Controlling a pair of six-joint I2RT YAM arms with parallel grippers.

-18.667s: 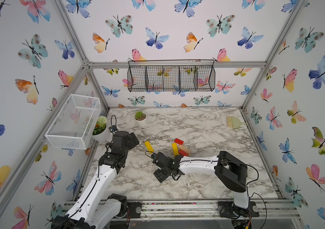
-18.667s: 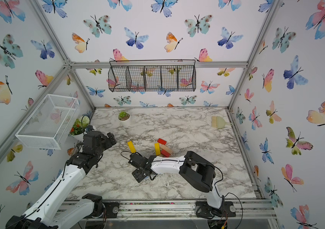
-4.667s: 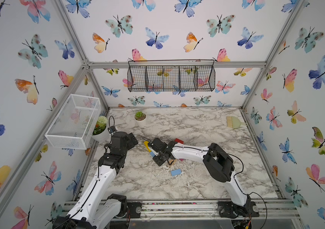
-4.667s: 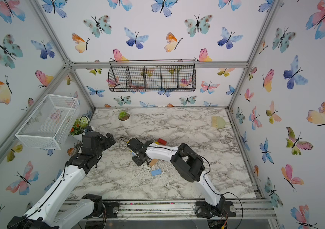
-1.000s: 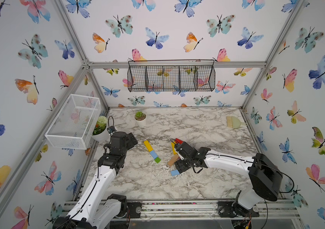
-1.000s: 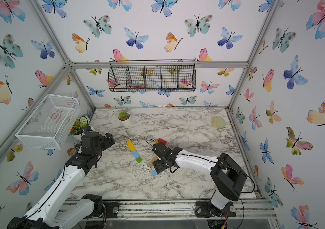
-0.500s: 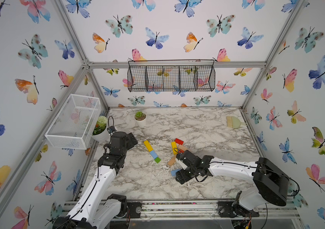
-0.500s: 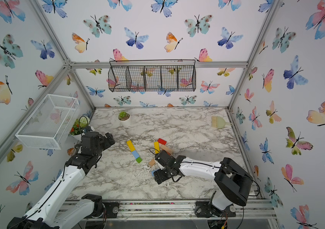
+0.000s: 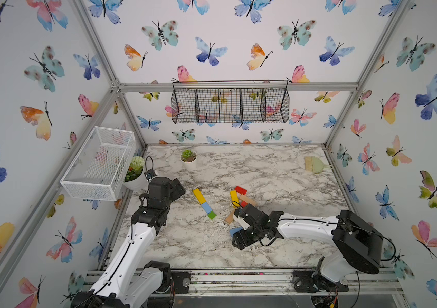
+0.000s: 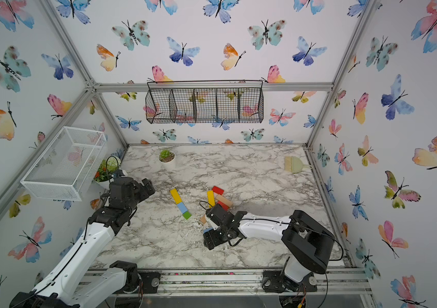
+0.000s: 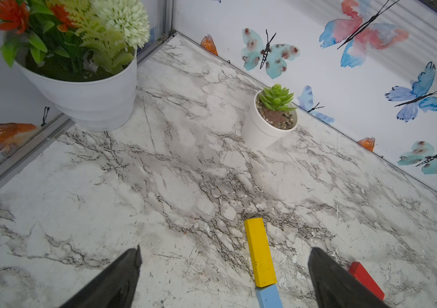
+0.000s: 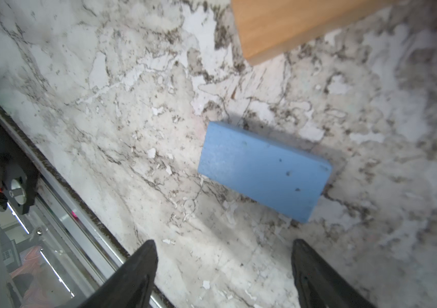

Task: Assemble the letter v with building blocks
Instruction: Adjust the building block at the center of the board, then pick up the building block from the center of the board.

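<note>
Currently, the right gripper (image 12: 222, 246) is hovering close to the blue block (image 9: 234, 231), lying flat at lower centre in a top view, with jaws spread and empty, so the descent is calling for jaws straddling its narrow width, clear of the tan block (image 12: 278, 26) nearby.

Left arm (image 9: 137, 240) and right arm (image 9: 305, 226) show white shells, black joints, cables; right end effector (image 12: 223, 241) is black.

Both empty: left end effector (image 11: 224, 249) spread wide, right end effector (image 12: 223, 240) parted.
</note>
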